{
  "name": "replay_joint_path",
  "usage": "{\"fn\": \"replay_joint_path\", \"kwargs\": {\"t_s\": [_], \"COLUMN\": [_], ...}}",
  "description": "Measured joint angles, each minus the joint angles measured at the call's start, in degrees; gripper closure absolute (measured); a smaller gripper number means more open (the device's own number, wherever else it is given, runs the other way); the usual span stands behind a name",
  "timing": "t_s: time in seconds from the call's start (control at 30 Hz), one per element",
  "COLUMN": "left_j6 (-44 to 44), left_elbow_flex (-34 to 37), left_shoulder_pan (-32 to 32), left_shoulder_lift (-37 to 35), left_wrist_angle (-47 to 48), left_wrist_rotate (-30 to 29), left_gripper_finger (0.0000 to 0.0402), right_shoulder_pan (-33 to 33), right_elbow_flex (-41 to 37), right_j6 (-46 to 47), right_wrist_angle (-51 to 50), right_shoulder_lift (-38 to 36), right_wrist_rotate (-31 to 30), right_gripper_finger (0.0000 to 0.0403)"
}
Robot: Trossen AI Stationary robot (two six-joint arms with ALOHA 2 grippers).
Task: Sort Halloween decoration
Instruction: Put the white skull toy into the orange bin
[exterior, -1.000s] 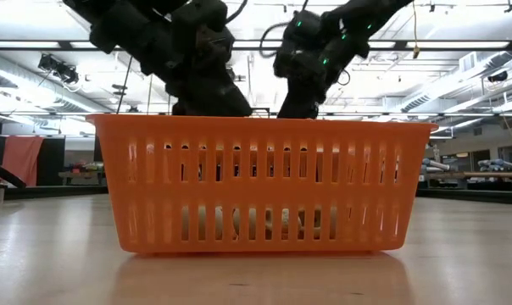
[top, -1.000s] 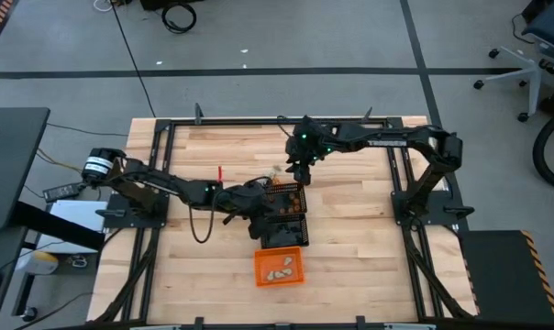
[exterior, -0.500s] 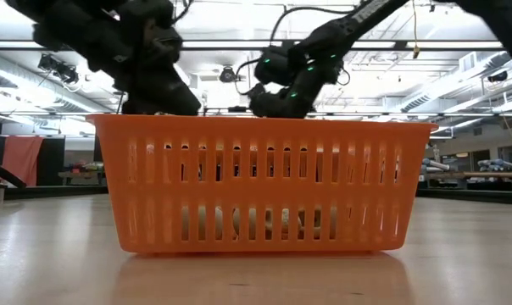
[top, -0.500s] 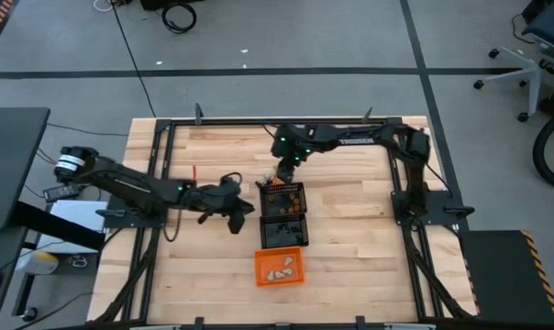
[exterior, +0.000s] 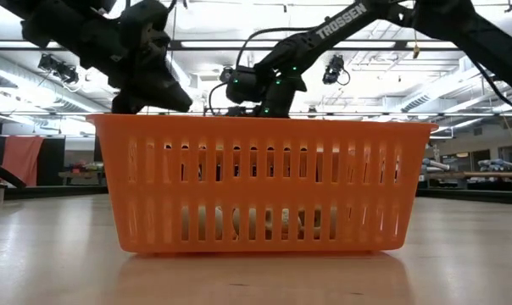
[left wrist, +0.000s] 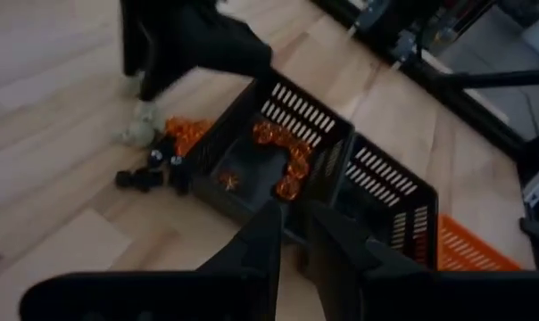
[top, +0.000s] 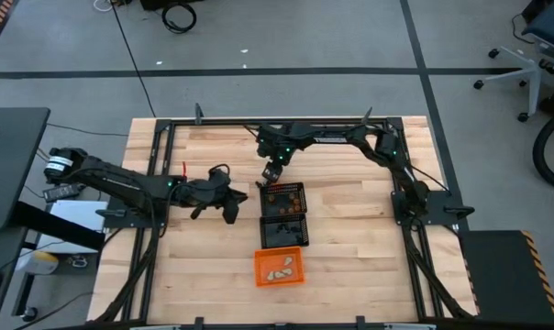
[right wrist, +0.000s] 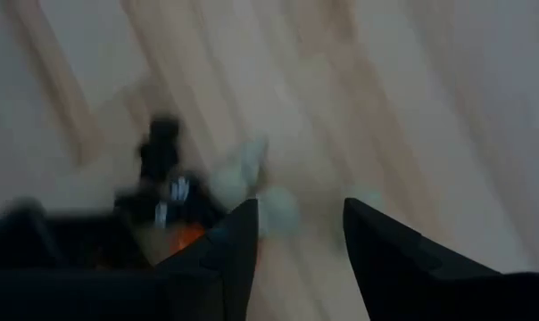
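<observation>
The Halloween decoration still on the table is a small pile (left wrist: 158, 152) of cream, orange and black trinkets against the outer wall of the far black mesh basket (top: 283, 195). That basket also holds orange trinkets (left wrist: 283, 160). My right gripper (right wrist: 301, 232) hangs open just above the pile (right wrist: 225, 192), fingers pointing down; it shows too in the high view (top: 270, 174). My left gripper (left wrist: 294, 241) is left of the baskets (top: 231, 206), above the table, with a narrow gap between its fingers and most likely something small in it.
A second black mesh basket (top: 283, 231) stands just nearer than the first. Nearer still is the orange basket (top: 279, 266), with cream trinkets inside; it fills the low view (exterior: 260, 182). Bare wood lies left and right of the baskets.
My left gripper has drawn back from over the far black basket toward the table's left edge. My right gripper has gone toward the left edge and down, tipping more steeply, to just above the pile beside that basket.
</observation>
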State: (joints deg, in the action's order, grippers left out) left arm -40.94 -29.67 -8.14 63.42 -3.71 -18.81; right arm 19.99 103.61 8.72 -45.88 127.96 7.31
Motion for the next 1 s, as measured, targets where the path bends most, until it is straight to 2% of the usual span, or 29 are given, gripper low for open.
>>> {"fn": "replay_joint_path", "kwargs": {"t_s": [0.27,0.47,0.7,1.0], "left_j6": [1.4,1.6,1.6,1.4], "left_elbow_flex": [0.0,0.0,0.0,0.0], "left_shoulder_pan": [0.1,0.6,0.6,0.5], "left_shoulder_lift": [-0.9,-0.9,-0.9,-0.9], "left_wrist_angle": [0.9,1.0,0.8,1.0], "left_wrist_rotate": [0.0,0.0,0.0,0.0], "left_gripper_finger": [0.0342,0.0342,0.0342,0.0342], "right_shoulder_pan": [1.2,0.5,0.0,0.0], "right_elbow_flex": [0.5,0.5,0.6,0.5], "right_j6": [-1.0,-2.7,-2.6,-5.1], "right_wrist_angle": [-0.8,-0.6,-2.1,-2.3], "right_shoulder_lift": [0.7,3.0,3.5,3.7], "right_wrist_rotate": [-5.0,-6.2,-5.8,-5.8], "right_gripper_finger": [0.02,0.0204,0.0229,0.0309]}}
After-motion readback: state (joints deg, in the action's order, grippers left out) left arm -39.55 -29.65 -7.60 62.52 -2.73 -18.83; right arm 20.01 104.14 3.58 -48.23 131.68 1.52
